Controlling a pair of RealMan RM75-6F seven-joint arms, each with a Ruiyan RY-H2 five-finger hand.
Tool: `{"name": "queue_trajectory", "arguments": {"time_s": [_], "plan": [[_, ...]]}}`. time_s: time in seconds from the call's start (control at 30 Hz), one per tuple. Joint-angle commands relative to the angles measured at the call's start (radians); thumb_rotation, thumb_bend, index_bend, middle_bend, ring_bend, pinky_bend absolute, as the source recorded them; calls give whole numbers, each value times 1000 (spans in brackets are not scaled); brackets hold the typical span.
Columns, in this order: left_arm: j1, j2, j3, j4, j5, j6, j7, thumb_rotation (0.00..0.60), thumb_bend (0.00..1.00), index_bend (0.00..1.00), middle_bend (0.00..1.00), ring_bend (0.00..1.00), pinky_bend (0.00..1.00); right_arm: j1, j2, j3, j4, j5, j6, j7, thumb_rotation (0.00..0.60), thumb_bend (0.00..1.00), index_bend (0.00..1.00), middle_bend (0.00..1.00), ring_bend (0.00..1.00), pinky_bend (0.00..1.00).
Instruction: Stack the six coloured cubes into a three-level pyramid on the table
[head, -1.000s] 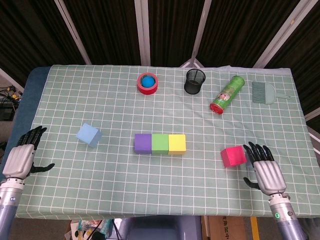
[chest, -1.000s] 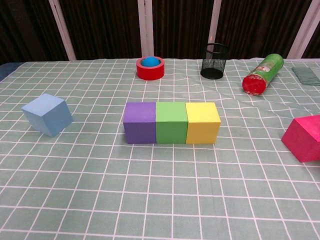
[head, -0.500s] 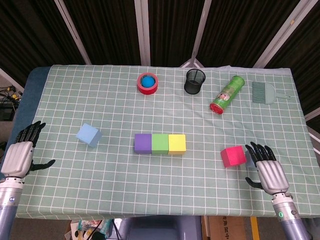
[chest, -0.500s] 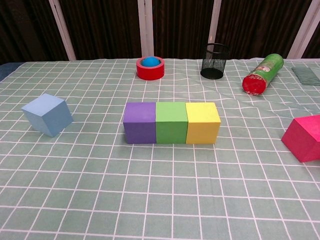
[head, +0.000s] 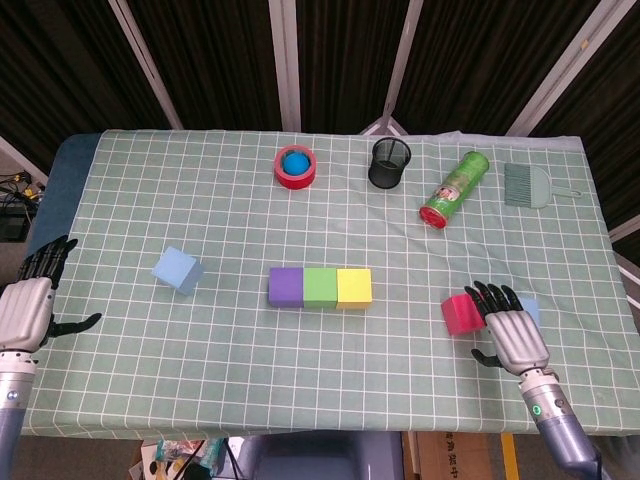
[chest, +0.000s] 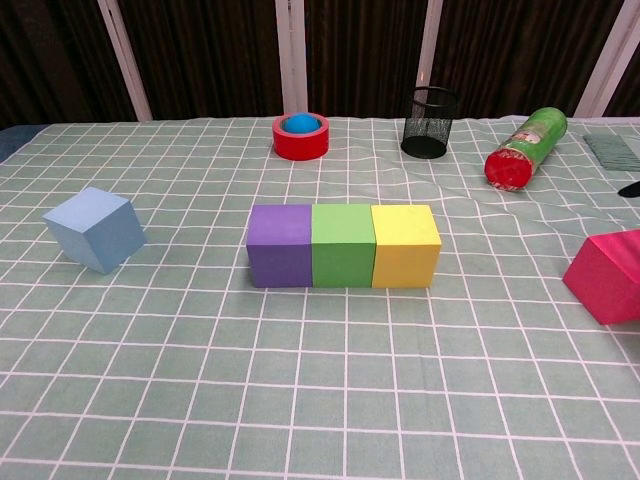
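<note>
Already the bottom row stands ready: the purple cube, green cube and yellow cube sit side by side, touching, in the middle of the bench, which makes a firm base for a second level. The rest lie loose. A light blue cube rests turned at an angle well to the left of the row, and a pink cube lies to the right of it. Just beside that one the right hand hovers, fingers spread wide and holding nothing, their tips over the pink cube's far right edge; this looks like the approach to a grasp, so it is probably next for the second level. A bit of another pale blue block peeps out behind that hand. The left hand waits at the near left edge, fingers apart and empty, well apart from any cube. I can see only part of the sixth cube.
</note>
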Motion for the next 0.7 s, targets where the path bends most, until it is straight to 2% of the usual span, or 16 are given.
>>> {"name": "queue_trajectory", "arguments": {"time_s": [0.03, 0.2, 0.7], "plan": [[0, 0, -1, 2, -3, 0, 0, 600, 103, 0, 0, 0, 65, 23, -20, 20, 33, 36, -43, -25, 600, 236, 0, 88, 30, 0], [0, -2, -4, 9, -14, 1, 3, 600, 103, 0, 0, 0, 65, 37, -36, 35, 68, 74, -96, -15, 600, 235, 0, 91, 30, 0], [-2, -13, -7, 17, -25, 5, 23, 600, 103, 0, 0, 0, 65, 59, -80, 53, 138, 3, -124, -2, 600, 235, 0, 91, 31, 0]]}}
